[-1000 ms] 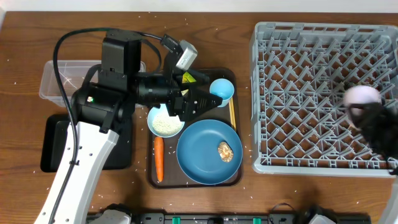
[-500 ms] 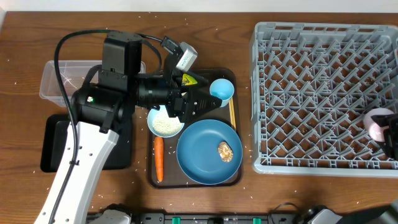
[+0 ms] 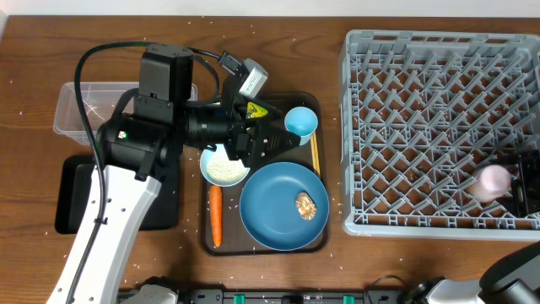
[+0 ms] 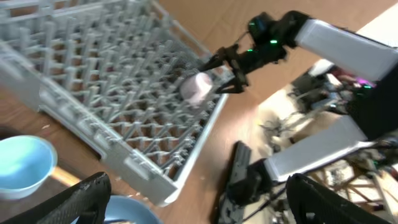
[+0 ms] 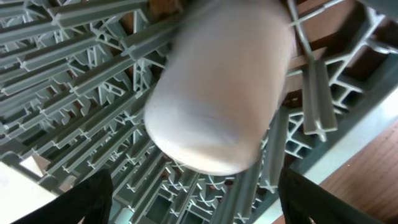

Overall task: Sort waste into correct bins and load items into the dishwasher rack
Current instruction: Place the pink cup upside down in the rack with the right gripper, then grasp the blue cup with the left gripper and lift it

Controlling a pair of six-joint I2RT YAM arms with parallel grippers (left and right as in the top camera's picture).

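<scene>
The right pincer (image 5: 196,178) was spread, its fingers clear of the small pink cup (image 3: 492,181), which sat among the pegs near the right edge of the grey dishwasher rack (image 3: 422,38). The left pincer (image 3: 287,139) hung wide apart and empty above the brown tray (image 3: 314,103), beside the light-blue cup (image 3: 300,122).
</scene>
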